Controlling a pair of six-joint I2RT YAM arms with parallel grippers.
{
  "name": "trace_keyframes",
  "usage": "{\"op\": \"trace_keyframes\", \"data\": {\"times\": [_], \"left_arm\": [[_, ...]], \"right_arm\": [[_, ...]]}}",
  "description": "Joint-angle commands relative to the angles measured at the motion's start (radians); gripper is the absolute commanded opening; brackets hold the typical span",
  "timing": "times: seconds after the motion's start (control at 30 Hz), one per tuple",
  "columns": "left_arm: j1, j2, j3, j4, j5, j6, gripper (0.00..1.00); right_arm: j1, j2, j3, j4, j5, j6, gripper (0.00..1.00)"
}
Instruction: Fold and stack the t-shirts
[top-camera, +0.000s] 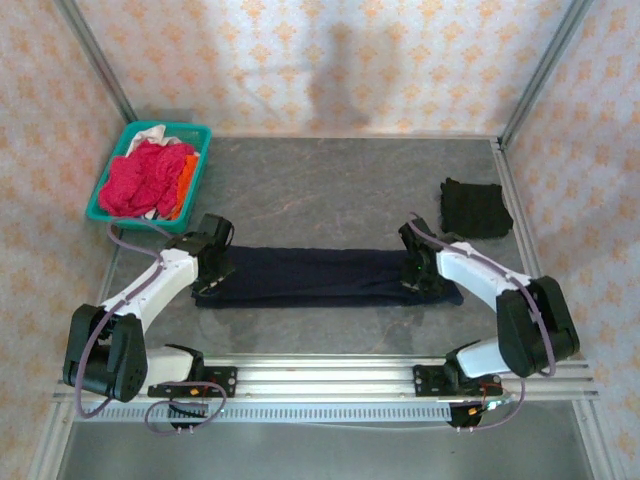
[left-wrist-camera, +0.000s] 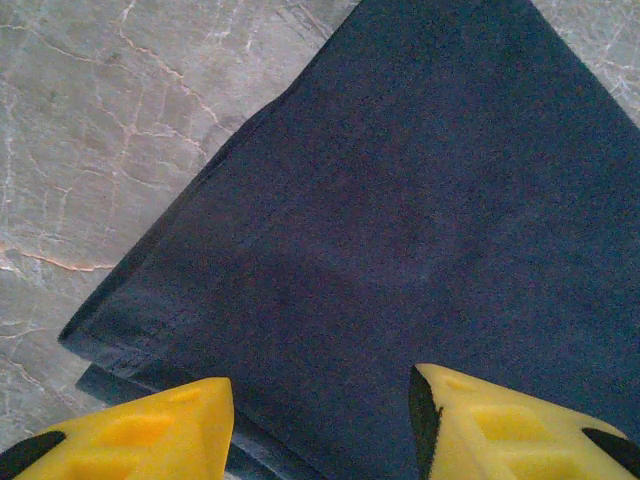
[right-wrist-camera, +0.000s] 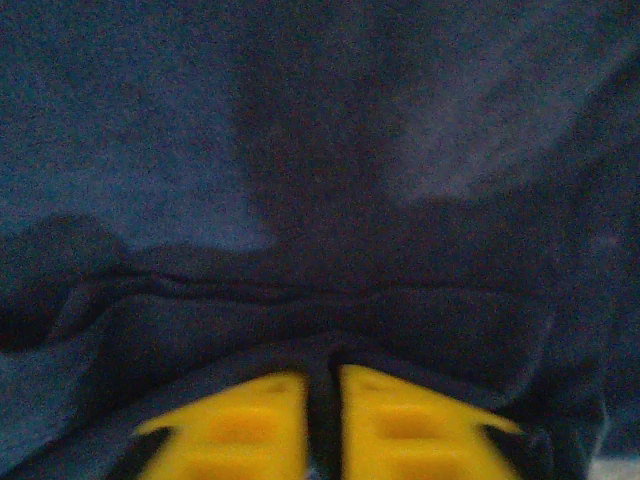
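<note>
Grey veined tabletop (top-camera: 330, 180) carries everything. Nearest the arm bases lies the navy t-shirt (top-camera: 320, 275), folded into a long flat band whose long axis runs left to right, so each arm has one end under it. The left gripper (top-camera: 214, 278) hangs over the left end with its yellow fingers (left-wrist-camera: 150, 430) spread and nothing between them, the band's squared, doubled corner just ahead and to its left. The right gripper (top-camera: 420, 276) sits on the right end with its fingers drawn nearly together, apparently pinching a rumpled fold of the soft matte knit, though that view is blurred. The next fold probably depends on bringing one end along the band toward the other. Further back a black t-shirt (top-camera: 475, 208) lies folded at right. Far left, a teal basket (top-camera: 200, 132) holds a crumpled magenta-red shirt (top-camera: 140, 182).
</note>
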Motion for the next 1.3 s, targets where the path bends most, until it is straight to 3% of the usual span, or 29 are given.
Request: {"op": "trace_keyframes", "data": {"times": [0.0,0.03,0.13,0.3,0.43,0.57,0.67,0.9,1.03,1.27], "left_arm": [[-0.004,0.007,0.027,-0.035,-0.036,0.014,0.50],[-0.003,0.002,0.028,-0.038,-0.042,0.016,0.50],[-0.004,-0.012,0.030,-0.049,-0.057,0.019,0.50],[-0.004,-0.009,0.047,-0.045,-0.061,0.022,0.50],[-0.004,0.013,0.064,-0.027,-0.062,0.035,0.50],[-0.004,0.061,0.090,-0.002,-0.044,0.048,0.50],[-0.004,0.103,0.104,0.039,-0.044,0.065,0.50],[-0.002,0.242,0.070,0.158,-0.033,0.048,0.50],[-0.001,0.264,0.012,0.167,-0.008,-0.002,0.50],[0.005,0.128,-0.101,0.108,-0.035,-0.064,0.51]], "right_arm": [[-0.004,-0.027,0.022,0.013,0.083,-0.059,0.46],[-0.005,-0.058,0.028,-0.003,0.091,-0.064,0.55],[-0.001,-0.160,0.060,-0.079,0.118,-0.084,0.65],[0.106,-0.183,0.099,-0.112,0.107,-0.038,0.67],[0.175,-0.123,0.058,-0.034,0.066,0.066,0.65],[0.174,-0.102,-0.028,0.063,0.006,0.153,0.51],[0.131,-0.090,-0.062,0.054,0.036,0.173,0.46],[-0.036,-0.007,-0.098,0.155,0.065,0.089,0.46],[-0.037,0.130,0.005,0.157,0.057,0.018,0.46],[-0.025,0.403,0.309,0.142,0.024,-0.076,0.46]]}}
